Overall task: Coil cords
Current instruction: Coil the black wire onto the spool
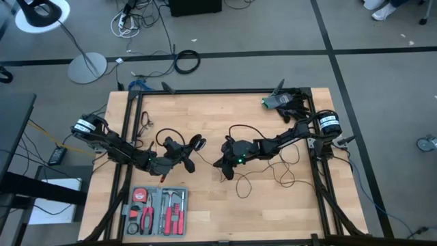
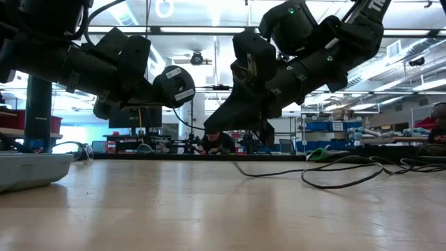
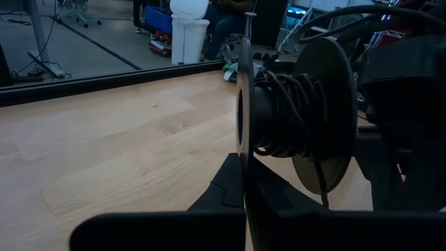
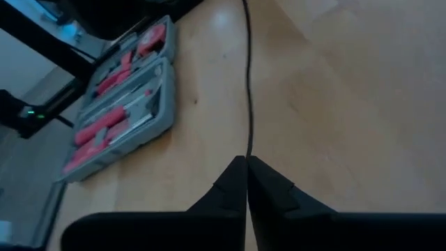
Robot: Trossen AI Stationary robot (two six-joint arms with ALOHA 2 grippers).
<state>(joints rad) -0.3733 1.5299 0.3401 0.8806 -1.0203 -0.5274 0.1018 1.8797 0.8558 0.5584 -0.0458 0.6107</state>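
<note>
Centrally on the worktop (image 1: pixel 225 219), the 2 arms meet, lifted clear of the wood in the low view. The left end effector (image 1: pixel 179 156) has its fingers together on the rim of a round black spool (image 3: pixel 293 115), whose 2 discs stand on edge with black cord wound on the hub between them. The right end effector (image 4: pixel 247 183) is pinched shut on the cord (image 4: pixel 248 84), which runs straight away from its fingertips over bare wood. From there the loose remainder of the cord trails in open loops (image 1: pixel 273 179) across the right half of the worktop, lying flat in the low view (image 2: pixel 348 171). A grey case of red-handled tools (image 1: pixel 156 209) sits near the front-left edge, well apart from both end effectors. Open wood lies along the front edge to the right of the case, and between the arms and the back frame rail (image 1: pixel 218 91).
</note>
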